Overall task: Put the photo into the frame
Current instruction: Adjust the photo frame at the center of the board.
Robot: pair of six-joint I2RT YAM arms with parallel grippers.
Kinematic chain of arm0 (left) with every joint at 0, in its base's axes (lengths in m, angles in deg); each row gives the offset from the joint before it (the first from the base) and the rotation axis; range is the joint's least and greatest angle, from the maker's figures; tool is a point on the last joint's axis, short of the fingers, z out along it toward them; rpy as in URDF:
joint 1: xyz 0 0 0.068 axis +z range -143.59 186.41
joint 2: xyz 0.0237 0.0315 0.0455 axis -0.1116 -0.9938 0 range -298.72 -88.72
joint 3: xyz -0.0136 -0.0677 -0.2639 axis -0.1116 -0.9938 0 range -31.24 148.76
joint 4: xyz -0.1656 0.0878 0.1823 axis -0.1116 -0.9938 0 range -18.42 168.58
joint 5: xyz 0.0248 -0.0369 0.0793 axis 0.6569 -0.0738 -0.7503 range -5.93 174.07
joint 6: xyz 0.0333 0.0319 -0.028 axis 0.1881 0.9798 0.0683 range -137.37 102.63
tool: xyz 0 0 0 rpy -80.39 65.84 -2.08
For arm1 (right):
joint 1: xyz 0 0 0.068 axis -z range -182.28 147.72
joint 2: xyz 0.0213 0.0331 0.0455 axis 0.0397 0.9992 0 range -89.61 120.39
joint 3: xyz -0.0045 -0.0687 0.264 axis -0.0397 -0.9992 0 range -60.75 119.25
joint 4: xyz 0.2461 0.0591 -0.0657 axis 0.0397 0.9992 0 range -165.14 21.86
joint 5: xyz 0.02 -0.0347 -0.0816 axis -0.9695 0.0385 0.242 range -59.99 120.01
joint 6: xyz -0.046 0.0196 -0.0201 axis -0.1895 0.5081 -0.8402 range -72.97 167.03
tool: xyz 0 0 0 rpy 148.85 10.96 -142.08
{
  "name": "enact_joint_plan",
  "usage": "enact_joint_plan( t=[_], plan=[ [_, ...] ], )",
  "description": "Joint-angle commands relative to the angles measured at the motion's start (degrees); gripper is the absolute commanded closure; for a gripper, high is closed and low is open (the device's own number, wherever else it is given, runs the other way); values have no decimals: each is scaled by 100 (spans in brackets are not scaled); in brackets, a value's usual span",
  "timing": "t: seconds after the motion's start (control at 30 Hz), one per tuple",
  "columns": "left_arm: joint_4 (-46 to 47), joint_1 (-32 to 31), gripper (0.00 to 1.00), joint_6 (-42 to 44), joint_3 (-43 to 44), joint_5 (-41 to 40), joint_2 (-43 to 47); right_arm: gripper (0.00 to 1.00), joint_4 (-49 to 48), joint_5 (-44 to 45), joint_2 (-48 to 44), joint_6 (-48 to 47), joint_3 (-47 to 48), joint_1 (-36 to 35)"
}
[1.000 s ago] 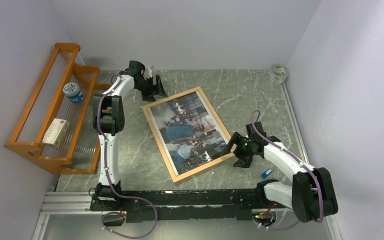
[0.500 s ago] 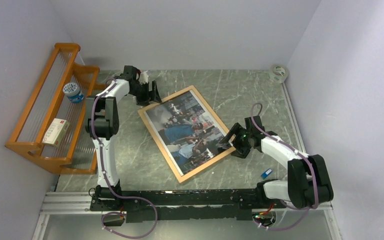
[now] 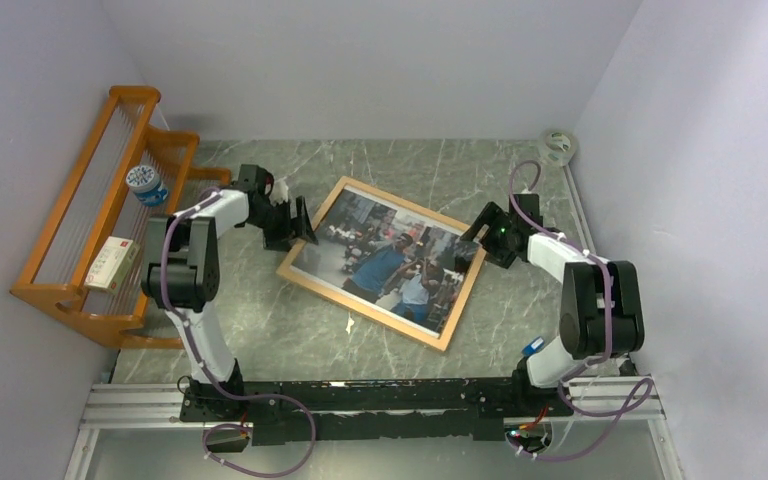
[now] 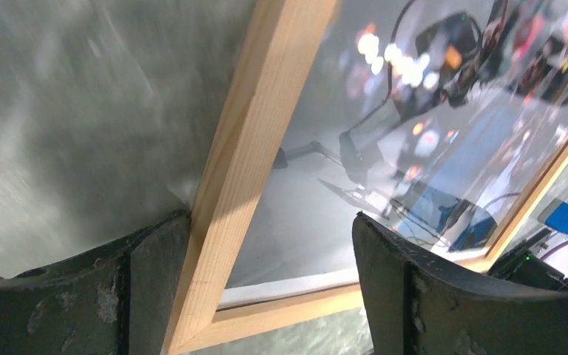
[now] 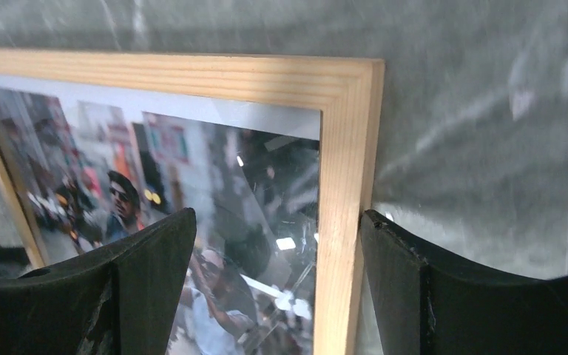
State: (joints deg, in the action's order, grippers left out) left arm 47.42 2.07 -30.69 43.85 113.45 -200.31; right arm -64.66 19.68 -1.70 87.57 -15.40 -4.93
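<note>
The light-wood frame [image 3: 360, 305] lies flat and askew on the marble table, with the photo [image 3: 390, 262] of street people inside it under glare. My left gripper [image 3: 295, 222] is open at the frame's left corner. In the left wrist view [image 4: 270, 222] its jaws straddle the wooden rail [image 4: 255, 140], the left finger against the rail's outer side, the right finger over the photo [image 4: 429, 148]. My right gripper [image 3: 475, 238] is open at the frame's right corner. In the right wrist view [image 5: 277, 214] its jaws straddle the rail [image 5: 340, 148], beside the photo [image 5: 192, 163].
An orange wooden rack [image 3: 90, 230] stands at the left wall, holding a blue-white can [image 3: 146, 184] and a small box [image 3: 112, 262]. A tape roll [image 3: 559, 147] sits in the back right corner. A small blue object [image 3: 532, 347] lies near the right arm's base.
The frame with the photo has turned counter-clockwise on the table. My right gripper swept away toward the back with its corner. My left gripper came nearer.
</note>
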Motion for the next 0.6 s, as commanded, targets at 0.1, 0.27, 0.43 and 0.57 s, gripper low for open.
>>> enact_joint_plan(
  t=[0.1, 0.27, 0.43, 0.57],
  plan=[
    [-257, -539, 15, -686, -1429, -40, 1220, 16, -829, -1130, 705, -530, 1022, 245],
    [-701, -630, 11, -1174, -1688, -1240, 1993, 17, -207, -594, 841, -499, 1538, 379],
    [-1325, -630, 6, -1379, -1276, -2352, 2652, 16, 1546, 896, 508, -20, 2212, 438],
    [-1744, -630, 6, -1338, -809, -2760, 3265, 11, 2113, 1382, -139, 43, 2238, 432]
  ],
)
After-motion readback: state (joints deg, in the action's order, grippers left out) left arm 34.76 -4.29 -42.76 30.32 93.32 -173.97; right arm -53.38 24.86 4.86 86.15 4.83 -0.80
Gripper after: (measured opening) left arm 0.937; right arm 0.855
